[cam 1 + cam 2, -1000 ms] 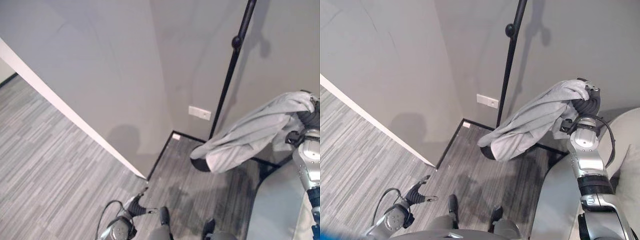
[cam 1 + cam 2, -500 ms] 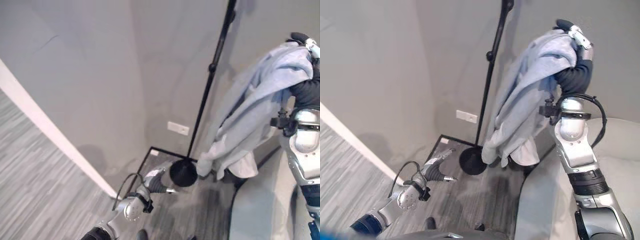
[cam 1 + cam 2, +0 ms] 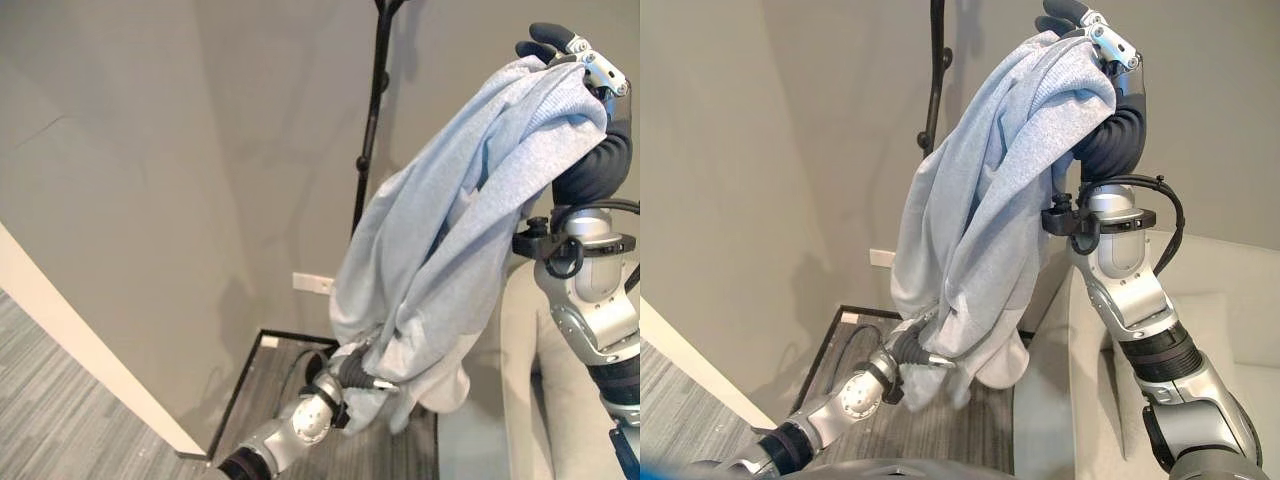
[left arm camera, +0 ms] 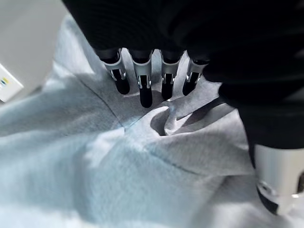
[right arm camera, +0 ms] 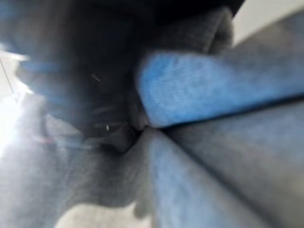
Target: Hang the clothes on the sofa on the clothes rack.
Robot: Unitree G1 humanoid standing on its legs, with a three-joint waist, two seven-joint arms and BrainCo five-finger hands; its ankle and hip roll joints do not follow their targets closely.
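Raised higher than a moment ago, the right hand [image 3: 1095, 35] now holds the grey garment [image 3: 980, 210] up near the top of the black rack pole [image 3: 933, 75], and the left hand [image 3: 362, 372] has come up from the floor level to the low end of the cloth. Part of this change is the camera, which has tilted upward.

The garment hangs over the right hand and falls down long from it, in front of the pole and a little to the side of the right forearm. Dark fingertips of the right hand stand out above the fabric, and the fingers seem curled around the bunched top of it. In the right wrist view I see folded cloth [image 5: 213, 85] pressed close against the hand.

Below, the left hand touches the lowest folds. In the left wrist view its fingers [image 4: 145, 85] are straight and side by side, with the tips pressing on the wrinkled fabric [image 4: 95, 156]; they do not pinch it.

Beside the right arm, a pale sofa [image 3: 1210, 300] stands against the grey wall [image 3: 120, 150], where a white socket plate [image 3: 312, 283] sits low.
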